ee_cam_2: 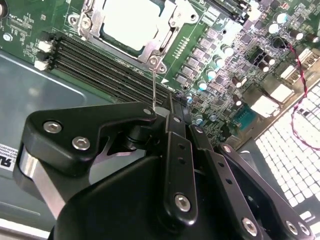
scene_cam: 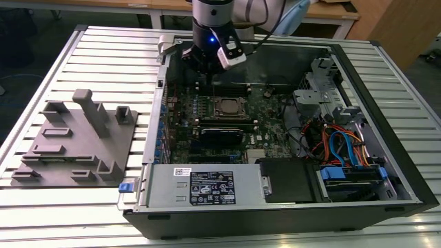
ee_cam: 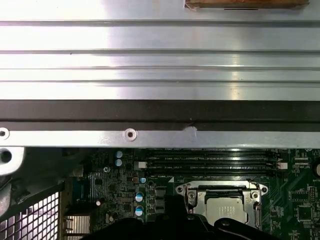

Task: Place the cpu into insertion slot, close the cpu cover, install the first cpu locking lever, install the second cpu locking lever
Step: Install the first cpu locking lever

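Nearest the camera in the exterior view, you see the grey power supply box [scene_cam: 196, 187] in front of the insertion slot [scene_cam: 232, 115]. The cpu [scene_cam: 230, 107] lies in that slot, and the cpu cover [ee_cam_2: 169, 31] rests flat around it. Just behind the slot, the gripper [scene_cam: 208, 73] hangs with its fingers [ee_cam_2: 175, 150] clenched together. A thin locking lever [ee_cam_2: 153, 85] rises from the slot's corner to their tips. You cannot tell whether they pinch it.

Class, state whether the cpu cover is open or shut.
Shut: the cpu cover lies flat around the cpu in the second wrist view.
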Robot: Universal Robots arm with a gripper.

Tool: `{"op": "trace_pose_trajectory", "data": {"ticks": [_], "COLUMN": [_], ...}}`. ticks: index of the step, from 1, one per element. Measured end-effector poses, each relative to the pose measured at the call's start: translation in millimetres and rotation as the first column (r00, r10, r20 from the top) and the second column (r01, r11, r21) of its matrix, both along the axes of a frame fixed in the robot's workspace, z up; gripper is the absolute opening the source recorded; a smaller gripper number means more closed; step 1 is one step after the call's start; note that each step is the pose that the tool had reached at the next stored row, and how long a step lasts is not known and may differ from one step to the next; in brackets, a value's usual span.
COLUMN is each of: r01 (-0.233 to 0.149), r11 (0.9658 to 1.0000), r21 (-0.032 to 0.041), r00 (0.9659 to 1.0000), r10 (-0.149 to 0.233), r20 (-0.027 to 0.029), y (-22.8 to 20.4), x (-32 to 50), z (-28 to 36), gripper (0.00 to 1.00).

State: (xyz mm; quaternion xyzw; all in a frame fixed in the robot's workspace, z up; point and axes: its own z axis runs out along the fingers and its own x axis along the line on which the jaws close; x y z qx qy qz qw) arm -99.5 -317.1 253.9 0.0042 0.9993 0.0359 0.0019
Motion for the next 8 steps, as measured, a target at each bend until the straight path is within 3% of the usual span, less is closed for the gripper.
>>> {"op": "trace_pose_trajectory", "data": {"ticks": [8], "r01": [-0.009], "r11": [1.0000], "r21": [0.0001], "r00": [1.0000], "r10": [0.009], "r20": [0.0032], "y": [0.3], "x": [5.5], "z": [0.0], "gripper": [0.10]}}
